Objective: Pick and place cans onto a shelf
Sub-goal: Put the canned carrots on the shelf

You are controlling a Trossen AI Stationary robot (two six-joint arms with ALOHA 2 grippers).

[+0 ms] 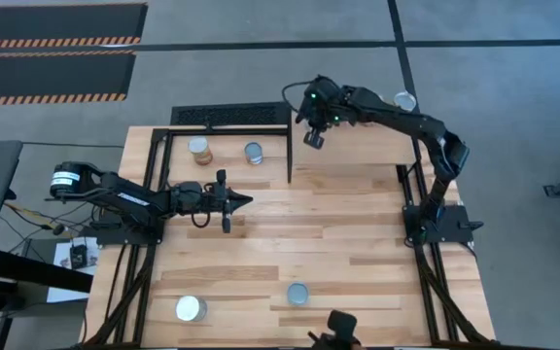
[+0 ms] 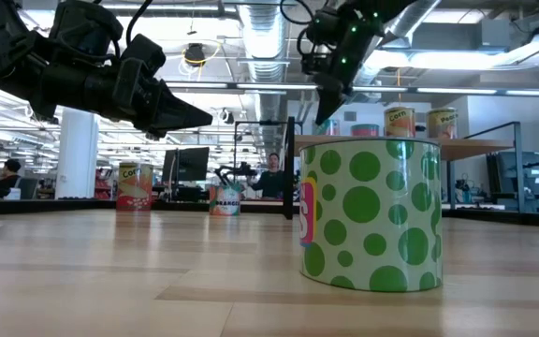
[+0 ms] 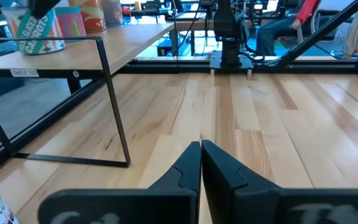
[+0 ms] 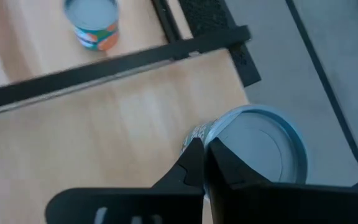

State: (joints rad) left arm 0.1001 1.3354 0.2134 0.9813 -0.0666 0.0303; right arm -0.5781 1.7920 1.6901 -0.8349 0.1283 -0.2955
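My right gripper (image 1: 313,137) hangs shut and empty over the left end of the raised wooden shelf (image 2: 457,145) at the table's far side. A silver-topped can (image 4: 260,149) stands on the shelf board just past its fingertips (image 4: 194,165). More cans (image 2: 399,122) stand on the shelf. Two cans (image 1: 199,149) (image 1: 253,153) stand inside the black frame at far left. A green-dotted can (image 2: 371,215) and a white-topped can (image 1: 191,308) stand near the front edge. My left gripper (image 1: 238,201) waits shut above the table's left middle.
The shelf's black frame posts (image 3: 114,93) and crossbar (image 4: 117,62) rise at the far side. A black grille (image 1: 231,115) lies behind the frame. Bare wooden tabletop (image 1: 338,233) spreads between the arms. A dark camera mount (image 1: 336,326) sits at the front edge.
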